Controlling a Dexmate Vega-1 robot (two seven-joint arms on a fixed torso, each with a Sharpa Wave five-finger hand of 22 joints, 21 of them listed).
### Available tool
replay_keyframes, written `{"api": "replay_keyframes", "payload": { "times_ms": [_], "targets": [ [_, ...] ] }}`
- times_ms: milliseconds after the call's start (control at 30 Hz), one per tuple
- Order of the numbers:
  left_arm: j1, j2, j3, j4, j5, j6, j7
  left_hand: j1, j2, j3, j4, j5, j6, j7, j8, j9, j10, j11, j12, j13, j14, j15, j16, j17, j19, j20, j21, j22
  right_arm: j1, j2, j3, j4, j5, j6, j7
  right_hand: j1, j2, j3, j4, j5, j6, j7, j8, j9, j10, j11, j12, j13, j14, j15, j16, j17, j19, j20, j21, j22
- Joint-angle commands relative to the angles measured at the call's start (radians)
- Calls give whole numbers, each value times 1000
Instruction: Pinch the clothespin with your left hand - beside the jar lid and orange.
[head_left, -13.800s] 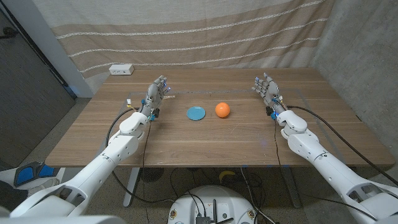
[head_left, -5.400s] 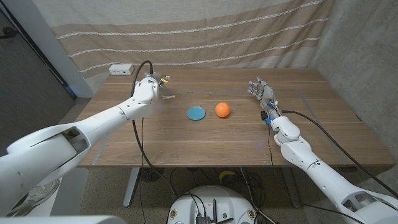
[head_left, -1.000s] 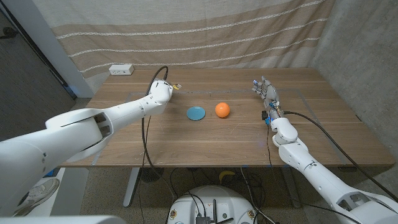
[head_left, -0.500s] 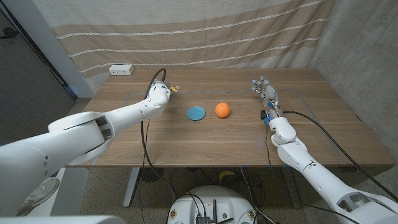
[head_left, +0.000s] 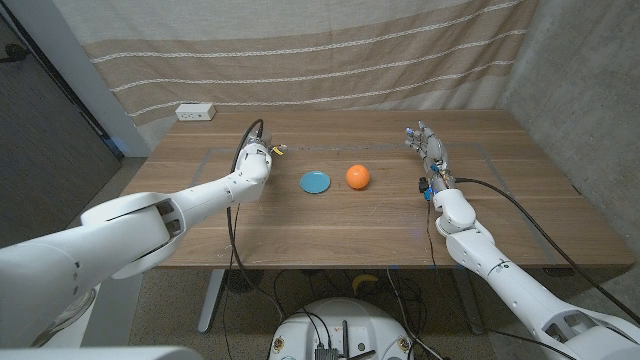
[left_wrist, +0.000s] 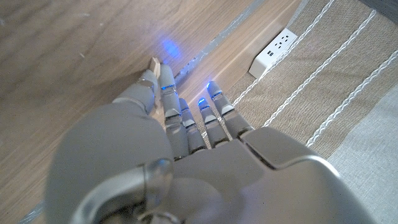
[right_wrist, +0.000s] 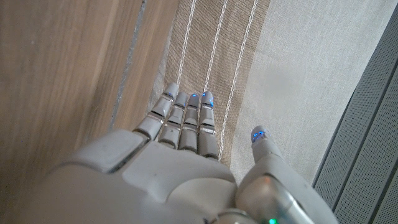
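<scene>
Wooden table (head_left: 330, 225) (striped curtain (head_left: 320, 60) behind); left hand (head_left: 256, 157) fingers (left_wrist: 166, 93) pinch clothespin (left_wrist: 155, 67); right hand (head_left: 428, 148) released.

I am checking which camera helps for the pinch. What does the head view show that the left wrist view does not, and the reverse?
Head view alone: the blue jar lid, the orange, the right hand with fingers apart. Left wrist view alone: the wooden clothespin seen close, between the thumb and a finger of the left hand. Both share the left hand, the white power strip and the table.
</scene>
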Motion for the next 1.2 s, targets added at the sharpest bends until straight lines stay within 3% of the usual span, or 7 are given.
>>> {"api": "replay_keyframes", "payload": {
  "times_ms": [33, 267, 867, 1000, 1200],
  "targets": [
    [46, 21, -57, -77, -15, 59, 160, 28, 45, 10, 16, 5, -13, -6, 24, 32, -2, 7, -1, 3, -5, -97, 6, 7, 1, -7, 8, 6, -8, -5, 3, -11, -4, -1, -5, -1, 6, -4, 0, 5, 8, 0, 2, 4, 10, 1, 5, 4, 10, 2, 4, 4, 2, -1, -2, 4],
    [71, 27, -94, -119, -36, 92, 228, 16, 47, 24, 29, 9, -41, -10, 41, 66, 0, 8, 0, 5, -8, -95, 6, 11, -4, -10, 11, 8, -11, -8, 3, -19, -5, -3, -4, -2, 6, -5, 0, 5, 9, 1, 1, 4, 12, 4, 5, 5, 9, 2, 3, 5, 3, -1, -3, 4],
    [136, 73, -174, -227, -84, 37, 362, -3, 43, 49, 43, 15, -61, -17, 87, 126, 28, 0, 8, 10, 5, -98, 10, 12, -1, -16, 21, 11, -30, -19, 9, -49, -12, -4, -12, -4, 5, -6, 1, 5, 9, 0, -1, 4, 11, 4, 4, 7, 8, 0, 2, 7, 3, -2, -6, 4],
    [179, 76, -255, -268, -162, -16, 431, -8, 42, 53, 45, 15, -64, -19, 96, 138, 32, -2, 9, 10, 8, -99, 10, 12, 0, -17, 23, 11, -32, -21, 10, -54, -11, -5, -10, -4, 5, -7, 1, 5, 9, 0, -1, 4, 12, 4, 5, 8, 8, 3, 2, 7, 4, -3, -7, 4],
    [202, 83, -288, -293, -193, -45, 470, -13, 40, 59, 47, 16, -69, -21, 109, 154, 36, -3, 10, 11, 11, -101, 10, 11, 2, -18, 26, 11, -36, -24, 12, -59, -10, -7, -9, -5, 5, -7, 1, 5, 10, 0, -2, 4, 11, 3, 4, 9, 7, 2, 2, 8, 4, -3, -8, 4]
  ]
}}
